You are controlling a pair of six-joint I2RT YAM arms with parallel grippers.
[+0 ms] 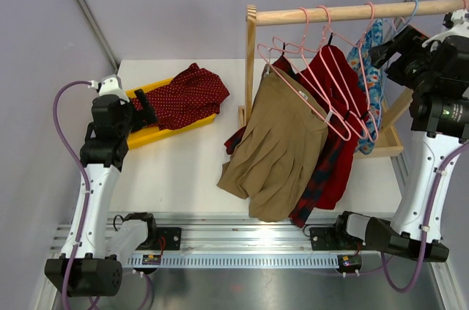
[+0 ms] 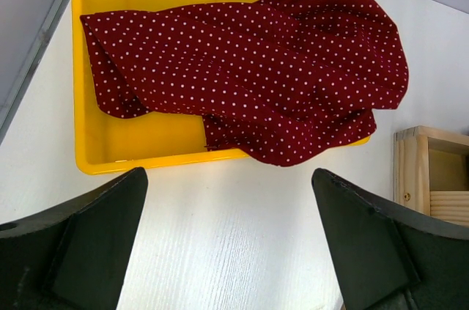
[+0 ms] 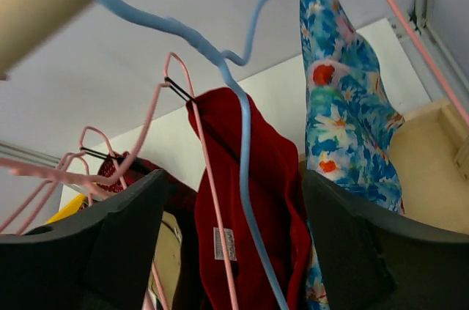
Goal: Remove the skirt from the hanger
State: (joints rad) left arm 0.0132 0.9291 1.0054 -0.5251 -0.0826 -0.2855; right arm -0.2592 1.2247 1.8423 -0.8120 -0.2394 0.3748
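The right fingers point(image 3: 110, 251) stand wide apart, gripping nothing, with the blue hanger point(image 3: 245, 149) wire between them. The blue floral skirt point(image 3: 344, 119) hangs just beside it under the wooden rail point(image 1: 352, 11). The left fingers point(image 2: 73, 251) hang open over the bench point(image 2: 242, 237), near a yellow tray point(image 2: 132, 145) holding a red dotted garment point(image 2: 278, 83).

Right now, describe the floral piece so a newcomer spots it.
Find the wooden rail above the table's right side and follow it to its right end. The floral garment hangs there, past the red garment. It alone is blue with a flower print; its neighbours are red or tan.
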